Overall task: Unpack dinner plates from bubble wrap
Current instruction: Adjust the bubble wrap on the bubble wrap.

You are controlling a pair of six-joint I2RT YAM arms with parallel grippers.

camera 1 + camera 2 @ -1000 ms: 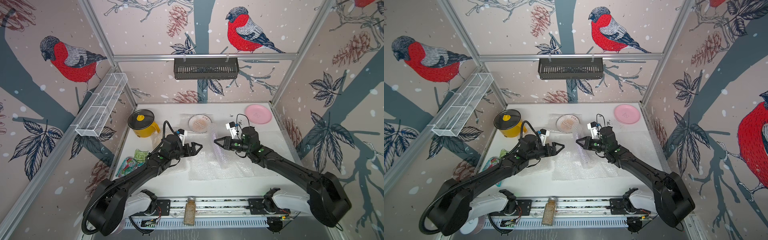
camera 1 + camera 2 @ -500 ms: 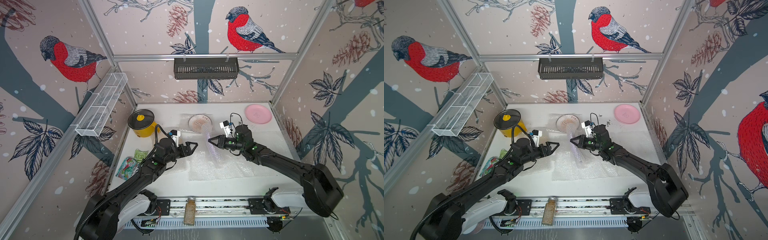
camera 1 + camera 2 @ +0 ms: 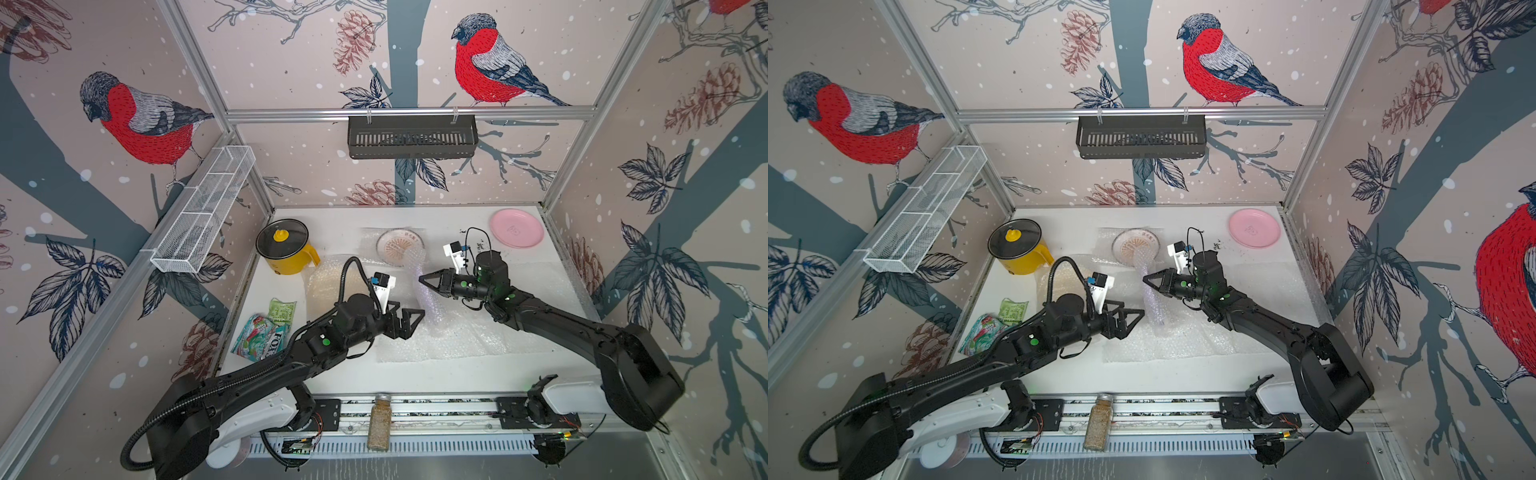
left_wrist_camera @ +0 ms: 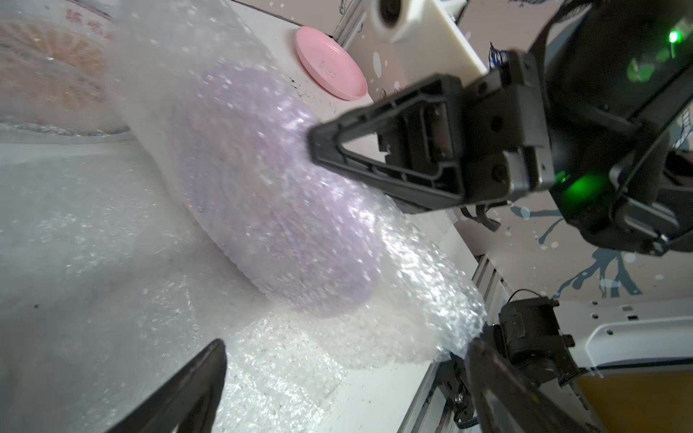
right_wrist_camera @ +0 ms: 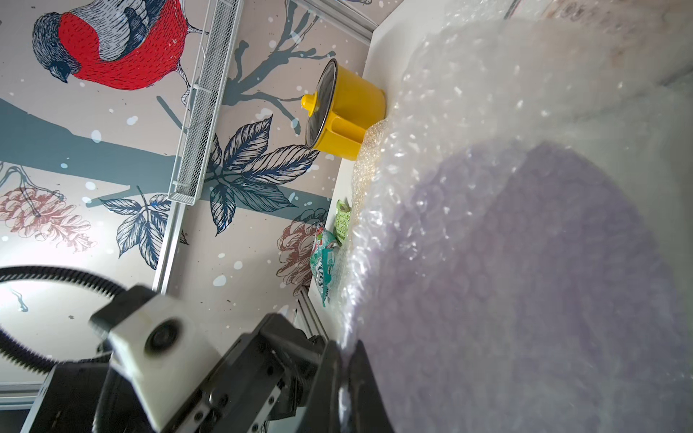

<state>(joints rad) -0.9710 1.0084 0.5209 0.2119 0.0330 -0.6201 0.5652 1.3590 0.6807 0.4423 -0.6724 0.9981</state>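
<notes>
Lilac plate (image 4: pixel 270 210), mid-frame, in bubble wrap (image 4: pixel 412 307) — right gripper (image 3: pixel 422 279) pinching the wrap, left gripper (image 3: pixel 412 325) agape, empty — tilted plate may slip out.

Lilac plate (image 4: pixel 262 210) in bubble wrap (image 4: pixel 420 311), on edge; pink plate (image 3: pixel 516 228) bare.

dinner plates (image 3: pixel 1253 227): four (pink (image 3: pixel 516 228), lilac (image 4: pixel 270 210), cream (image 3: pixel 324 286), sunburst (image 3: pixel 397 247))
snack bags (image 3: pixel 259 336): two
yellow pot (image 3: pixel 291 257): one
spice jar (image 3: pixel 379 424): one
</notes>
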